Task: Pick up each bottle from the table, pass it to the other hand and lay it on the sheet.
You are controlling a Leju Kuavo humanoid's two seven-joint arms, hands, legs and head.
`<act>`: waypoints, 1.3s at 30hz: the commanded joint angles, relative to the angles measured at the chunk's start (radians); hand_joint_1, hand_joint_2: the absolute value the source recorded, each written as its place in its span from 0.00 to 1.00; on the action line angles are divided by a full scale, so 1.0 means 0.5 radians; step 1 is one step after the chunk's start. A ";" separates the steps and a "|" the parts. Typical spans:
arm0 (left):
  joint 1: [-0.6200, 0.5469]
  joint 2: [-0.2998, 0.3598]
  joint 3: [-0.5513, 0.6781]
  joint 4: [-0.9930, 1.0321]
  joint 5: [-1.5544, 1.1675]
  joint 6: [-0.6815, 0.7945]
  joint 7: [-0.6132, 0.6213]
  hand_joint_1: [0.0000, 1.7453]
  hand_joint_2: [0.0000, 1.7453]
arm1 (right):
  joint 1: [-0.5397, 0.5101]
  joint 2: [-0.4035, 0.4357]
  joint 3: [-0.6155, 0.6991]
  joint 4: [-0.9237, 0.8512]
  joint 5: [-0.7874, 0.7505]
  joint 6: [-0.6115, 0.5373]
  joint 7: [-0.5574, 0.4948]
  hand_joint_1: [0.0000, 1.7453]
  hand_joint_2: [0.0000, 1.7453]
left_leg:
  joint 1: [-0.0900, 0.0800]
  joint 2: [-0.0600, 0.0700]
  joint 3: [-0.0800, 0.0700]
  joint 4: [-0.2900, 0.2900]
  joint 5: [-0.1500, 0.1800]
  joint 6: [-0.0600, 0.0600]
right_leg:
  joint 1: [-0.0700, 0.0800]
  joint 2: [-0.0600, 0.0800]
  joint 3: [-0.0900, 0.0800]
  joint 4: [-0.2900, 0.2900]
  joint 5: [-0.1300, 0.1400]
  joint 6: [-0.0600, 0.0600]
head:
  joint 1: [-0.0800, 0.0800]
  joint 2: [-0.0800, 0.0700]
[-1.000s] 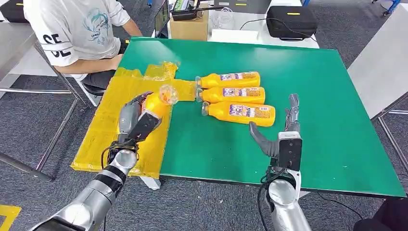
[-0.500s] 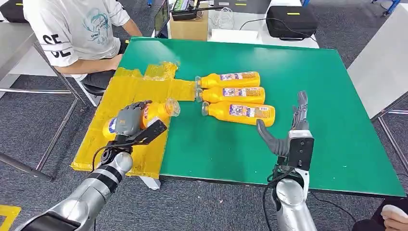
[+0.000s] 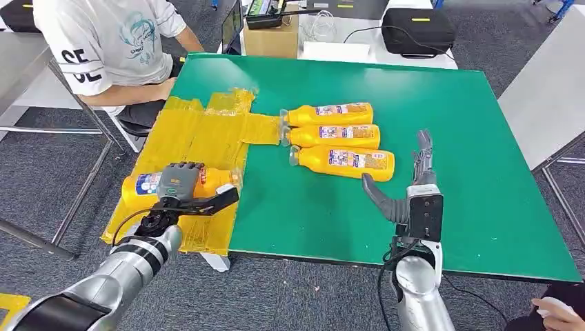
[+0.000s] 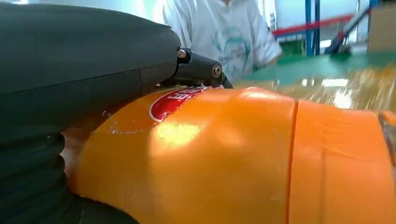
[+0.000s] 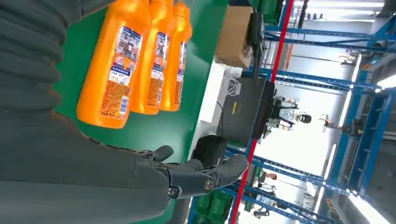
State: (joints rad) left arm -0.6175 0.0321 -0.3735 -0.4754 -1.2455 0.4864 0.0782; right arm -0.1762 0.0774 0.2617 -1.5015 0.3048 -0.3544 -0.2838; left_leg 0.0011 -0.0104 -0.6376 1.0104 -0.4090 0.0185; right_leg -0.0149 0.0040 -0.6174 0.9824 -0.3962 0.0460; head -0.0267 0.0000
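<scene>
Grey carpet floor (image 3: 41,186). Green table (image 3: 428,103) — white desk (image 3: 359,49) behind it. Blue racking (image 5: 327,84), bright overhead light.

The robot's left hand (image 4: 79,93), a dark grey ribbed cover with a dark finger bearing small brass-coloured pins, grips a glossy orange plastic bottle (image 4: 243,158) from above. A red oval label with white lettering (image 4: 180,100) sits on the bottle just beside the finger. Past the bottle lies a shiny yellow plastic sheet (image 4: 355,88), blurred, with the green table top (image 4: 299,70) beyond it. A person in a white printed T-shirt (image 4: 224,32) sits at the table's left side.
</scene>
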 commanded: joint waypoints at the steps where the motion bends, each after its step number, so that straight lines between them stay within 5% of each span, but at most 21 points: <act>1: -0.135 0.035 -0.072 0.310 -0.070 -0.069 0.049 1.00 1.00 | -0.082 -0.028 -0.036 0.120 -0.010 0.043 0.025 0.00 1.00 | 0.000 0.001 0.005 -0.001 -0.001 -0.001 | 0.000 0.000 0.006 -0.001 -0.001 -0.002 | 0.000 0.000; 4: -0.122 0.014 -0.014 0.316 -0.031 -0.104 0.031 1.00 1.00 | -0.074 -0.027 -0.049 0.135 -0.020 0.058 0.036 0.00 1.00 | 0.001 0.002 0.005 -0.001 -0.001 -0.001 | 0.001 0.002 0.006 -0.002 0.000 -0.002 | 0.000 0.000; 5: -0.124 0.007 -0.009 0.321 -0.025 -0.143 0.008 0.16 1.00 | -0.066 -0.022 -0.061 0.127 -0.030 0.056 0.037 0.00 1.00 | 0.001 0.004 0.010 -0.001 -0.003 -0.002 | 0.001 0.003 0.010 -0.001 -0.002 -0.004 | -0.001 -0.001; 6: -0.117 -0.014 0.080 0.306 0.084 -0.218 -0.081 0.00 0.00 | -0.059 -0.024 -0.071 0.118 -0.031 0.057 0.037 0.00 1.00 | 0.001 0.002 0.008 -0.001 -0.002 -0.002 | 0.001 0.002 0.008 -0.002 -0.001 -0.003 | 0.000 0.000; 21: 0.138 -0.001 0.424 -0.159 0.997 -0.804 -0.975 0.00 0.00 | -0.065 -0.093 -0.144 0.215 -0.107 0.132 0.020 0.00 1.00 | 0.000 0.001 0.021 -0.003 -0.004 -0.003 | 0.001 0.001 0.022 -0.005 -0.003 -0.004 | -0.002 0.000; 32: 0.182 0.010 0.428 -0.239 1.128 -0.888 -1.016 0.00 0.00 | -0.083 -0.104 -0.139 0.261 -0.118 0.143 0.011 0.00 1.00 | -0.002 -0.001 0.016 -0.002 -0.004 -0.002 | -0.002 0.001 0.016 -0.002 -0.002 -0.003 | -0.001 0.000; 38: 0.333 -0.123 0.584 -0.614 1.940 -1.006 -1.151 0.00 0.00 | -0.146 -0.136 -0.068 0.427 -0.101 0.139 0.037 0.00 1.00 | -0.001 -0.001 0.015 -0.001 -0.003 -0.001 | -0.001 0.001 0.016 -0.003 -0.002 -0.002 | -0.001 -0.001; 39: 0.356 -0.159 0.608 -0.686 2.047 -0.950 -1.168 0.00 0.00 | -0.148 -0.132 -0.062 0.448 -0.086 0.124 0.037 0.00 0.00 | -0.001 -0.002 0.012 -0.001 -0.002 -0.001 | -0.002 -0.001 0.014 -0.002 -0.001 -0.002 | -0.001 0.000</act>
State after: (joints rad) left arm -0.5063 0.0305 -0.1674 -0.6520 -0.5071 0.0068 -0.4773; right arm -0.1772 0.0366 0.2026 -1.4355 0.2472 -0.2815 -0.2739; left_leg -0.0001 -0.0133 -0.6342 1.0102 -0.4090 0.0186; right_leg -0.0164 0.0026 -0.6135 0.9822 -0.3964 0.0462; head -0.0271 0.0000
